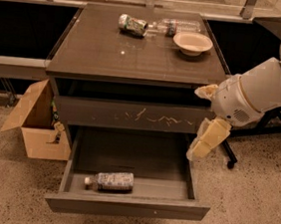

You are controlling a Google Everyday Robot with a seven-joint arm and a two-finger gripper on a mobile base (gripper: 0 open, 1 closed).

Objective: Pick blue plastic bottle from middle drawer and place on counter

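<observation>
The blue plastic bottle (110,181) lies on its side near the front of the open middle drawer (125,206), cap pointing left. The counter (136,53) is the dark top of the cabinet above it. My gripper (205,141) hangs from the white arm at the right, above the drawer's right rear corner, well to the right of the bottle and higher than it. It holds nothing that shows.
On the counter's far side lie a green-labelled can (132,24), a longer clear bottle (175,25) and a beige bowl (192,42). A drawer front with white scratches (135,116) is closed above the open one. An open cardboard box (36,123) stands on the floor at the left.
</observation>
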